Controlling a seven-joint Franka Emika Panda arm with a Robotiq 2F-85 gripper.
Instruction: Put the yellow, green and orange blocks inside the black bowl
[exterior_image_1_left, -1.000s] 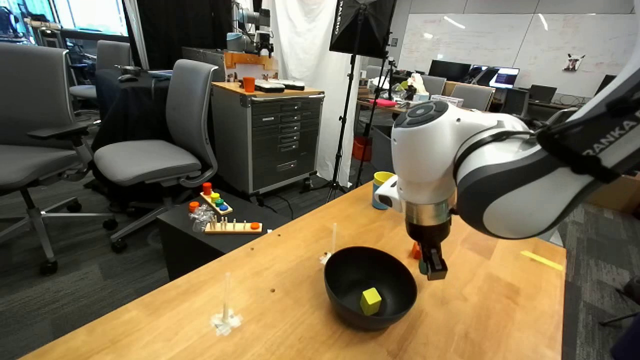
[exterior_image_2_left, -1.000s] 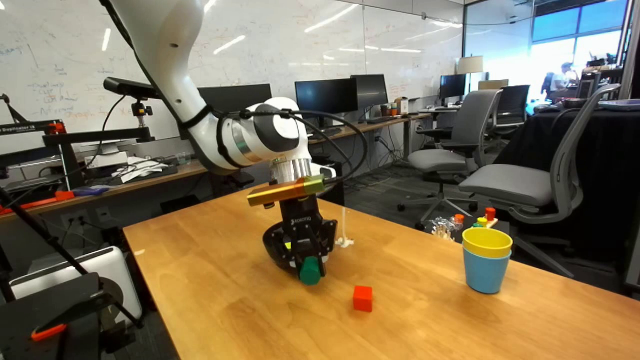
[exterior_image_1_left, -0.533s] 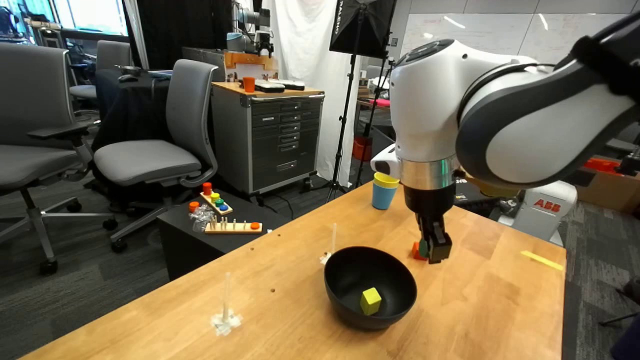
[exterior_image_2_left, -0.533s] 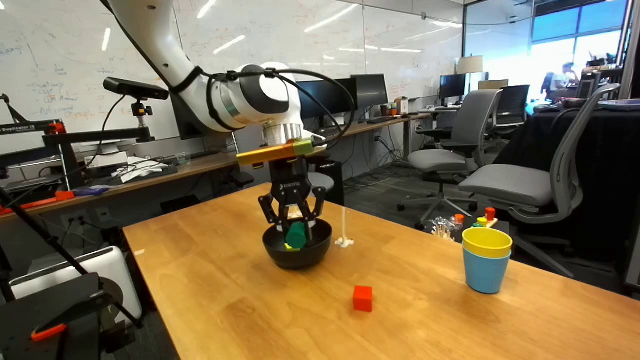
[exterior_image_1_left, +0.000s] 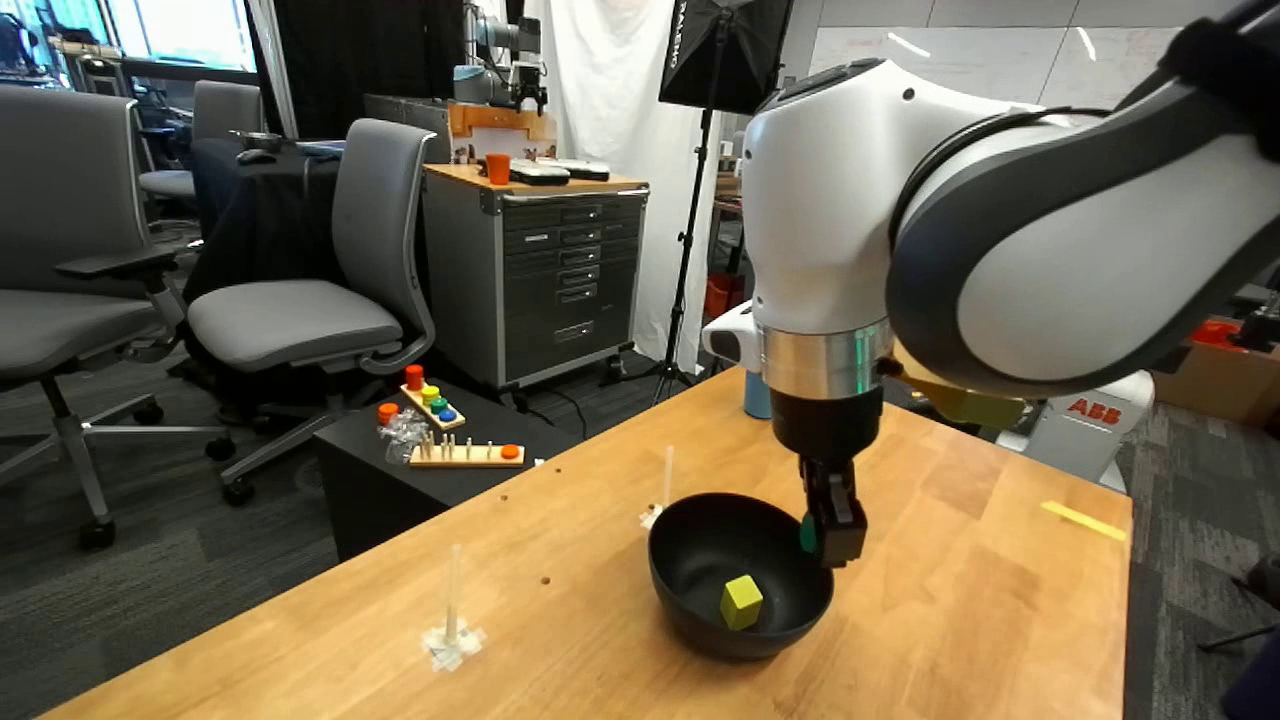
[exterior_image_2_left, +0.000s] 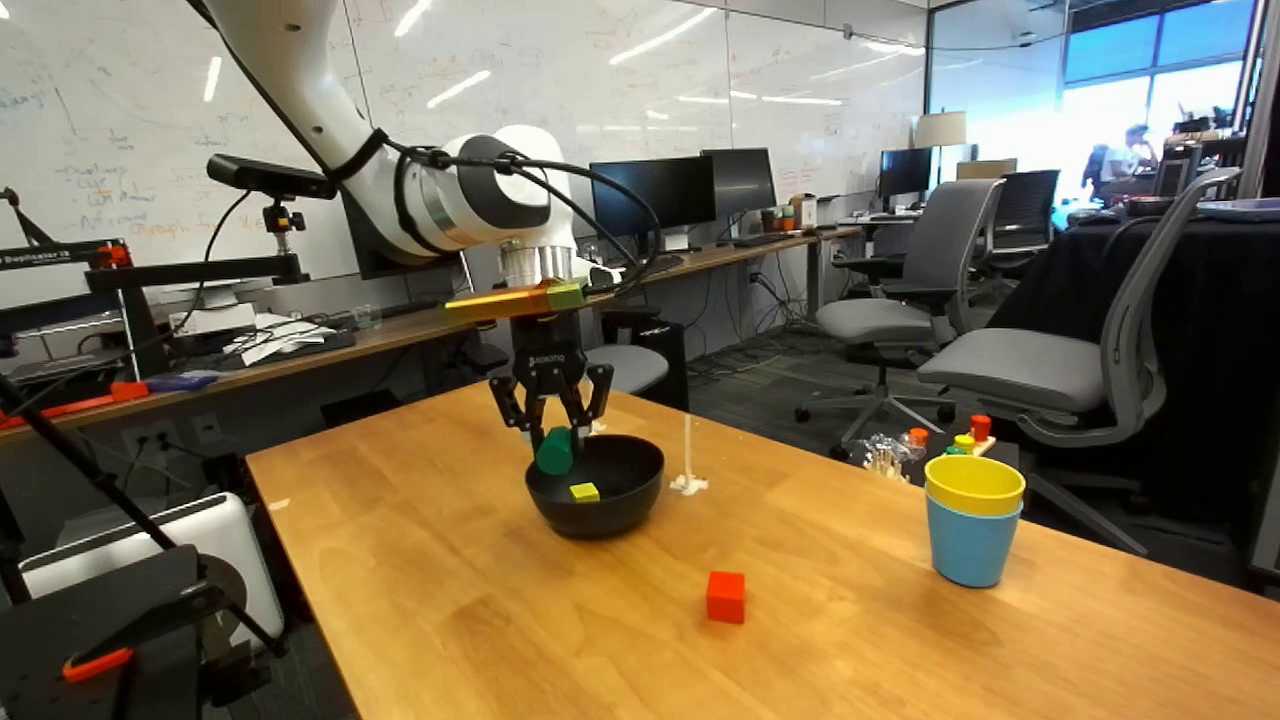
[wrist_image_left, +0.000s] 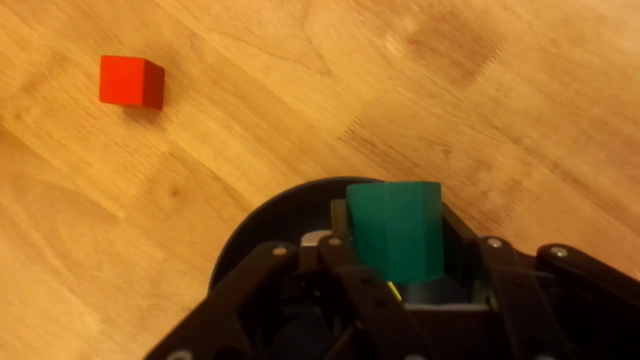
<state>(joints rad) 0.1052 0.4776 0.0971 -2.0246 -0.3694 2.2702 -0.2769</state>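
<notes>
My gripper (wrist_image_left: 392, 220) is shut on the green block (wrist_image_left: 400, 235), a many-sided piece held sideways between the fingertips. In both exterior views the green block (exterior_image_1_left: 807, 533) (exterior_image_2_left: 554, 452) is up at the rim of the black bowl (exterior_image_1_left: 690, 560) (exterior_image_2_left: 600, 522); the wrist view shows it over the bowl's edge. The yellow block (exterior_image_1_left: 741, 602) (exterior_image_2_left: 584, 492) lies inside the bowl; only a sliver shows in the wrist view. The orange-red block (exterior_image_2_left: 725, 597) sits on the table apart from the bowl, also in the wrist view (wrist_image_left: 131, 81); the arm hides it in an exterior view.
A yellow cup stacked in a blue cup (exterior_image_2_left: 975, 520) stands on the table. Thin upright rods (exterior_image_1_left: 452, 590) (exterior_image_1_left: 668, 478) are taped to the table, one close to the bowl. A flat yellow strip (exterior_image_1_left: 1083, 521) lies near the table edge.
My gripper has risen from low beside the bowl with the green block, then shifted sideways to the bowl's rim. The yellow and orange-red blocks and the bowl have not moved.
</notes>
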